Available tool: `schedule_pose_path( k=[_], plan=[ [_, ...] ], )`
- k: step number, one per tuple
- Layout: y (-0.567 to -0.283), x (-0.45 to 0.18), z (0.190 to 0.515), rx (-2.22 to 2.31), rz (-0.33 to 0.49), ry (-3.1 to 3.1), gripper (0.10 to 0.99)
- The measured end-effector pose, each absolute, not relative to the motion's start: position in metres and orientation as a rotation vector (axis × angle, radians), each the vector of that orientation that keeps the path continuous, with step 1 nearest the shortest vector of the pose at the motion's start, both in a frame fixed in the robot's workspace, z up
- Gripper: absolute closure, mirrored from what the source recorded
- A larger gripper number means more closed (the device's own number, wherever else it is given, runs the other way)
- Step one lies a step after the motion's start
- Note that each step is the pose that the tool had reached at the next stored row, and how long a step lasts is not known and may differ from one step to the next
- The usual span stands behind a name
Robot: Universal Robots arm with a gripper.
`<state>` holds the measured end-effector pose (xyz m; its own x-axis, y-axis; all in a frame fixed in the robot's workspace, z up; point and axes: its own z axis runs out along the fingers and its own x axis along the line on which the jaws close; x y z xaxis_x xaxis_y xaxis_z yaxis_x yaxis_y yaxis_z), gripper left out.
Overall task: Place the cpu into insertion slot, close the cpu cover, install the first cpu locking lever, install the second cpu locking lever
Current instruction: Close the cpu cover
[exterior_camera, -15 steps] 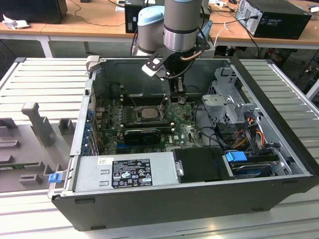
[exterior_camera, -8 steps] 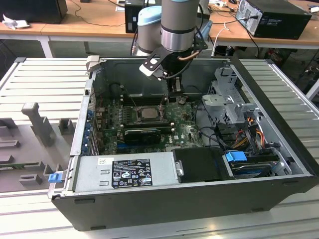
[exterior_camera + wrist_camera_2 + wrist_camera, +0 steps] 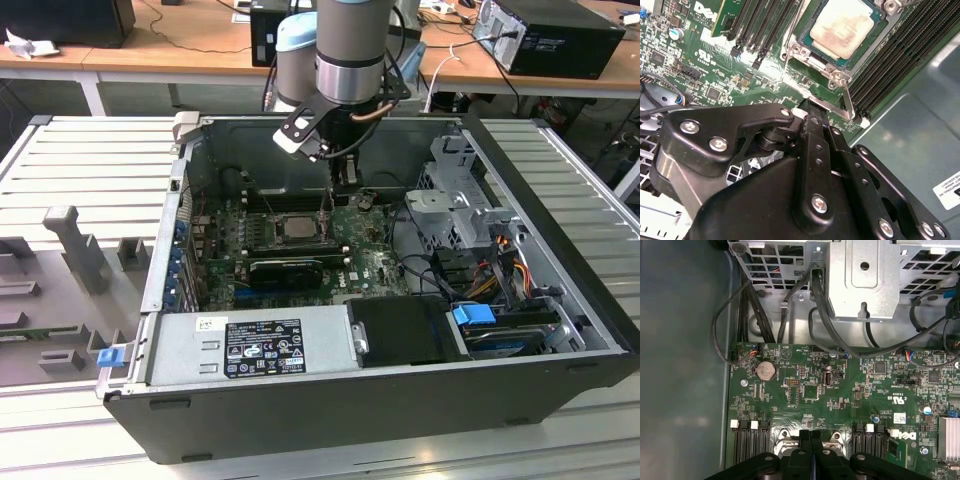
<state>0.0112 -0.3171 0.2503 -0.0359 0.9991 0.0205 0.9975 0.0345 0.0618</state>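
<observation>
The cpu (image 3: 842, 27), a square chip with a dull silver face, lies flat in the insertion slot (image 3: 863, 52) on the green motherboard; it shows in the exterior view too (image 3: 290, 228). The cpu cover (image 3: 802, 55), a thin metal frame, lies down around the chip's edges. A thin metal locking lever (image 3: 847, 97) runs from the socket corner toward my fingertips. My gripper (image 3: 812, 107) hangs low over the board at the socket's edge, fingers pressed together with nothing visibly between them. It appears in the first wrist view (image 3: 810, 436) and the exterior view (image 3: 347, 185).
Black memory slots (image 3: 890, 60) flank the socket on both sides. A metal drive cage (image 3: 865, 280) with black cables (image 3: 820, 315) stands beyond the board. A long black card (image 3: 290, 270) and the power supply (image 3: 255, 345) lie nearer the front. The case wall (image 3: 920, 140) is close by.
</observation>
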Motion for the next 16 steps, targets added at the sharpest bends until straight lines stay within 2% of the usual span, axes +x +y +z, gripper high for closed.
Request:
schedule_pose_path(
  k=[12,16],
  plan=[
    [-0.317,-0.016,0.250,2.161,0.092,2.239,0.980],
    [-0.317,-0.024,0.239,2.132,0.092,2.268,0.980]
  ],
)
